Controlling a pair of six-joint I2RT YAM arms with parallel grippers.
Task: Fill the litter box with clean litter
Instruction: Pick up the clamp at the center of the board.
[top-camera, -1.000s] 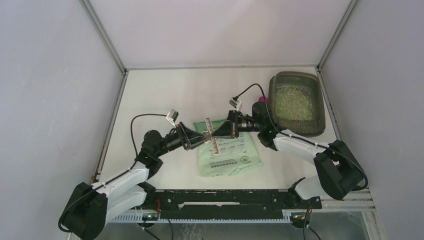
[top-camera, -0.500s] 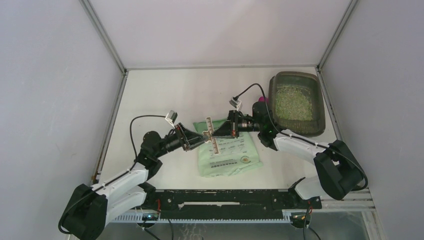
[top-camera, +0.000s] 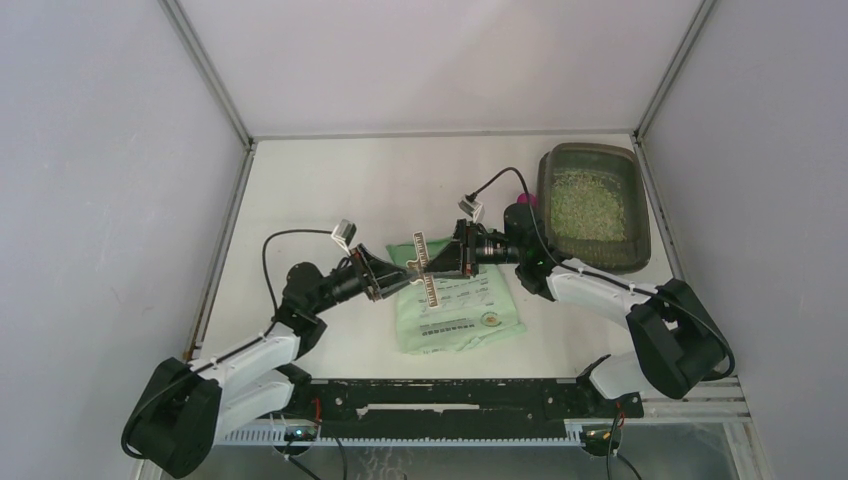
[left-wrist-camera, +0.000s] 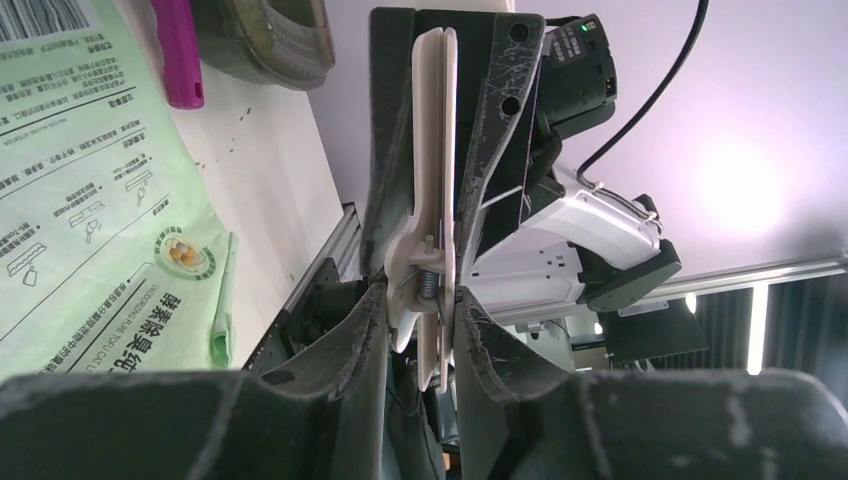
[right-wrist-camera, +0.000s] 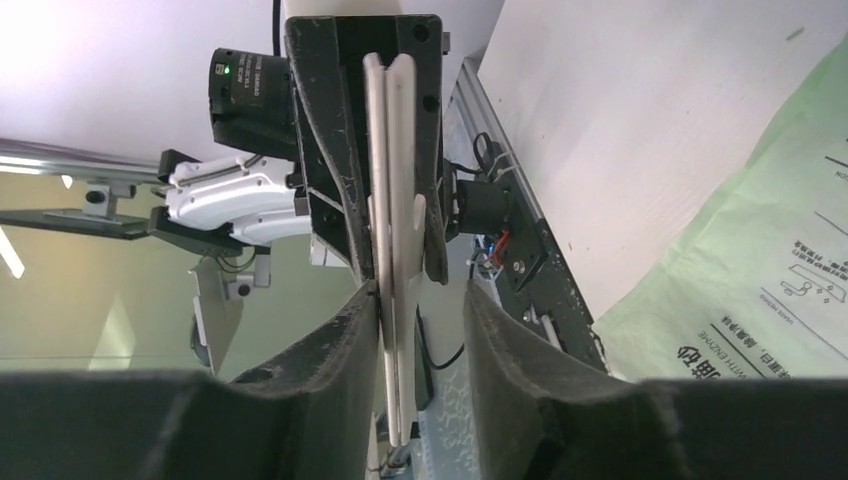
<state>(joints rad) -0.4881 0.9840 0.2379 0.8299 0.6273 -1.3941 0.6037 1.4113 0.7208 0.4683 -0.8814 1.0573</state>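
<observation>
**Ana:** Where is the litter box (top-camera: 546, 205) sitting?

**Ben:** In the far right corner of the counter (top-camera: 330, 190), its long side running away from the arms. The clean litter (top-camera: 588, 205) lies inside it as a loose, pale greenish layer.

**Ana:** And the left fingers (top-camera: 398, 273) and right fingers (top-camera: 447, 261), where are they relative to it?

**Ben:** Both are well apart from it, nearer the middle of the counter. They meet tip to tip above the far end of the green bag (top-camera: 460, 315). The box lies to their right and somewhat farther back, and the right forearm passes near its near left corner.

**Ana:** What is between them?

**Ben:** A white clip (top-camera: 425, 270), up off the bag and seen edge-on in both wrist views.

**Ana:** Who has hold of it?

**Ben:** The left fingers are clamped on it, one pressing each side by the spring. The right fingers stand apart around the clip's other end: it lies against one finger, with a clear gap to the other.

**Ana:** Anything beside the box?

**Ben:** A magenta scoop (top-camera: 522, 200), just beside its left wall. In the left wrist view it lies on the counter next to the box's rounded corner.
</observation>
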